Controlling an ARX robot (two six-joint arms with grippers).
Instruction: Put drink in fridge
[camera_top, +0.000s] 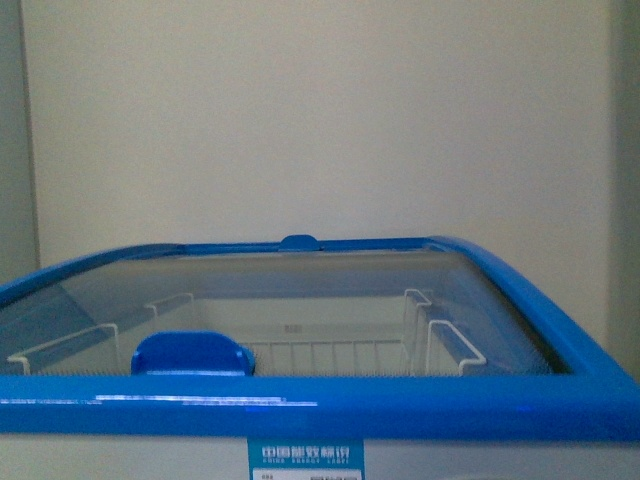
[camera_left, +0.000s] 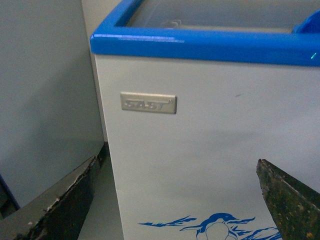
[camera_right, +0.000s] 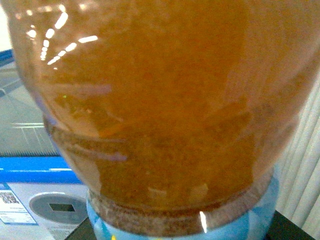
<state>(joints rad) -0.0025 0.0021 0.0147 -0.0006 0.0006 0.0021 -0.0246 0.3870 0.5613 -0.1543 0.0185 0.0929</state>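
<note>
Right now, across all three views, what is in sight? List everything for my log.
fridge: one, white with blue rim, directly ahead
glass lid: one, clear, over the fridge's top
lid handle: one, blue, near edge, left of centre
wire baskets: at least two, white, inside under the glass
label: one, teal, front face below the rim
badge: one, silver, on the white front
penguin graphic: one, blue, lower on that front
wall: cream, behind the fridge
drink: one bottle, amber, blue label, fills the right wrist view
left gripper: dark jaws, open, empty
right gripper: dark tips beside the bottle's base, apparently gripping it
</note>
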